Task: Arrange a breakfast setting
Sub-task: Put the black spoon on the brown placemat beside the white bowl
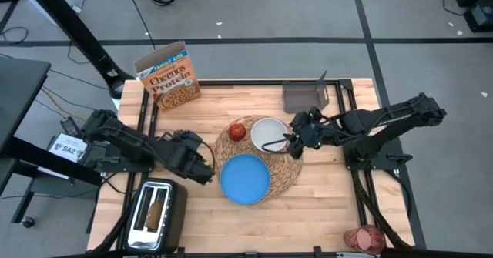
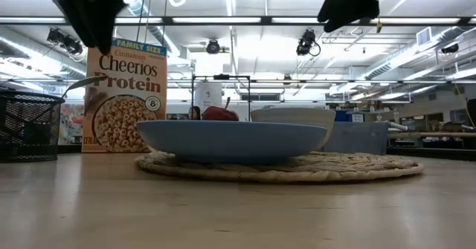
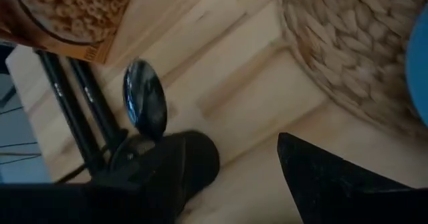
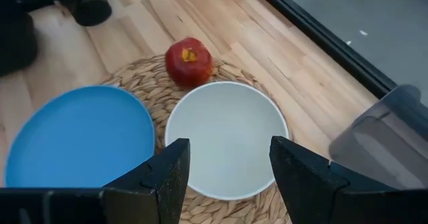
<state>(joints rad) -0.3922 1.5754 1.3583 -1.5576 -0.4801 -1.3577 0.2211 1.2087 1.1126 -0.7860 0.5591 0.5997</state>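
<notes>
A round straw placemat (image 1: 286, 173) carries the blue plate (image 1: 245, 178), the white bowl (image 4: 226, 137) and the red apple (image 4: 188, 60). My right gripper (image 4: 231, 177) hangs open over the bowl's right side and touches nothing. My left gripper (image 3: 244, 147) hovers left of the placemat, its fingertips apart with bare table between them. The metal spoon (image 3: 144, 100) shows its bowl close beside one left finger, and its handle runs behind that finger. The Cheerios box (image 1: 168, 79) stands at the far left. A toast slice (image 1: 158, 210) sits in the toaster. My left gripper has nothing between its fingertips. The spoon's handle (image 3: 132, 138) passes behind the outer side of one finger (image 3: 187, 164), which hides it. I cannot tell whether the gripper touches the spoon.
A toaster (image 1: 176, 221) stands at the near left corner. The pink glass (image 1: 364, 238) is at the near right corner. A grey container (image 1: 304, 98) sits at the far right. Black rails (image 1: 143, 115) run along the table's sides. Bare wood lies right of the placemat.
</notes>
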